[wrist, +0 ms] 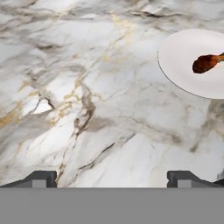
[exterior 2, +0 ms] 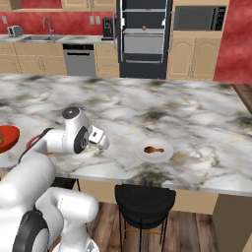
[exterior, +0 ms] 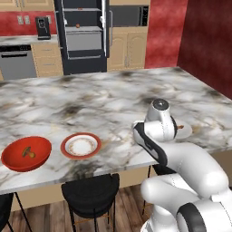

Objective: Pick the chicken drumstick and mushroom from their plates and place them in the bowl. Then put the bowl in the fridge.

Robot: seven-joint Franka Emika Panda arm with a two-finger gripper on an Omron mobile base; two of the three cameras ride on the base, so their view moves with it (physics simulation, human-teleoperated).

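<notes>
The chicken drumstick (wrist: 206, 62) lies on the plain pale plate (wrist: 183, 65) at the upper right of the hand view. My gripper (wrist: 111, 180) hangs open over bare marble to the left of that plate, with nothing between its fingertips (wrist: 40, 178). In the right base view the drumstick (exterior 2: 153, 149) and its plate (exterior 2: 165, 153) sit to the right of my hand (exterior 2: 100, 140). The mushroom (exterior: 29, 152) rests inside the red bowl (exterior: 18, 161) at the counter's left. The red-rimmed plate (exterior: 81, 146) beside the bowl holds nothing. The black fridge (exterior: 84, 34) stands open at the back.
The marble island counter (exterior: 104, 99) stretches wide behind the plates. Black stools (exterior: 90, 192) (exterior 2: 145, 199) stand under its near edge. A grey dishwasher (exterior: 17, 61) and a microwave (exterior 2: 199, 18) flank the fridge along the back wall.
</notes>
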